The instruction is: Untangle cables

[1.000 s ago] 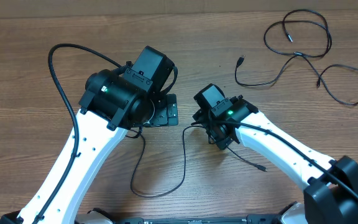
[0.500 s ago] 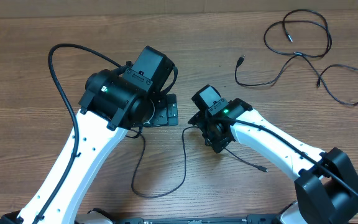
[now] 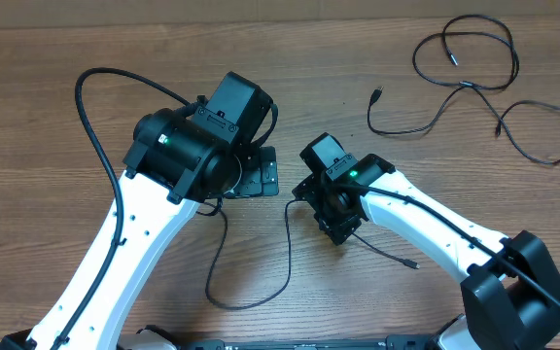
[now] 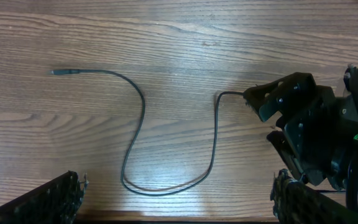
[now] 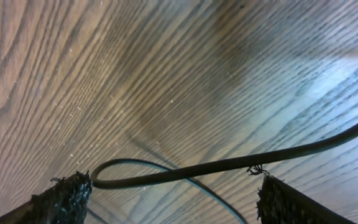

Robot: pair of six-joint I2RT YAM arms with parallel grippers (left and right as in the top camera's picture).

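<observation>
A thin black cable (image 3: 288,255) lies on the wooden table in a loop between the arms. It also shows in the left wrist view (image 4: 143,109), one plug end (image 4: 56,73) lying free at the left. My right gripper (image 3: 319,206) is low over the table, open, with this cable (image 5: 197,168) running across between its fingers (image 5: 179,199). The cable's other end (image 3: 411,264) trails out to the right. My left gripper (image 3: 259,177) hovers above the table, open and empty, its fingers wide apart (image 4: 179,205).
A second set of black cables (image 3: 474,83) lies looped at the back right, with a plug end (image 3: 377,94) pointing toward the middle. The right gripper's body (image 4: 303,130) fills the right side of the left wrist view.
My right gripper has shifted a little to the left and lower over the cable. The left arm and the cables have not visibly moved.
</observation>
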